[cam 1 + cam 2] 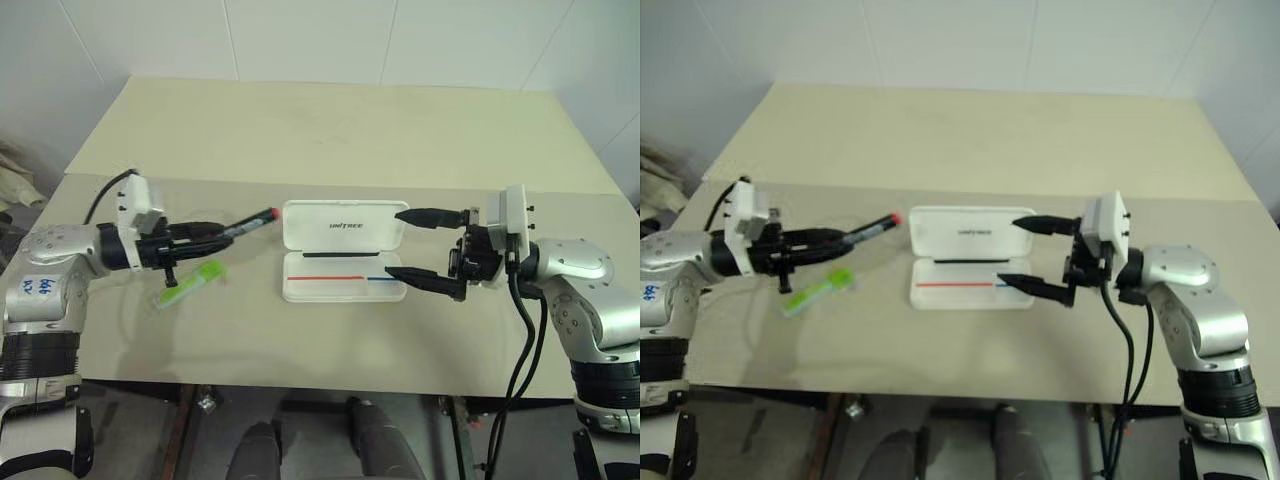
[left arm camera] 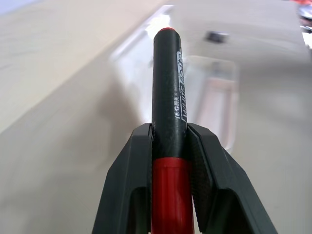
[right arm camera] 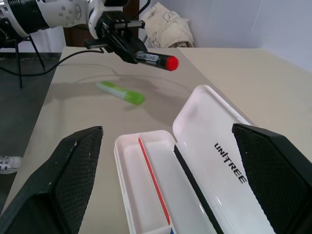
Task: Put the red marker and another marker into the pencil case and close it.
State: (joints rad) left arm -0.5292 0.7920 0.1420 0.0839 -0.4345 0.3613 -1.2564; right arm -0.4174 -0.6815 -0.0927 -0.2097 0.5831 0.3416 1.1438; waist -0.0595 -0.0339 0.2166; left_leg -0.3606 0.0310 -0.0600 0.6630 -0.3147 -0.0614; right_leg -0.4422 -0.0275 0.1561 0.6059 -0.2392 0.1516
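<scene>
Left gripper (image 1: 215,232) clamps the red marker (image 1: 250,222); right gripper (image 1: 420,245) gapes beside the pencil case (image 1: 343,262). Released short, the marker could bounce off its rim onto the worktop (image 1: 330,130).

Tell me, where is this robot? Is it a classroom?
Probably a robot test room, not a classroom. A plain beige table stands against bare white walls, holding a white pencil case and a green highlighter. Cloth lies bundled by the wall.
</scene>
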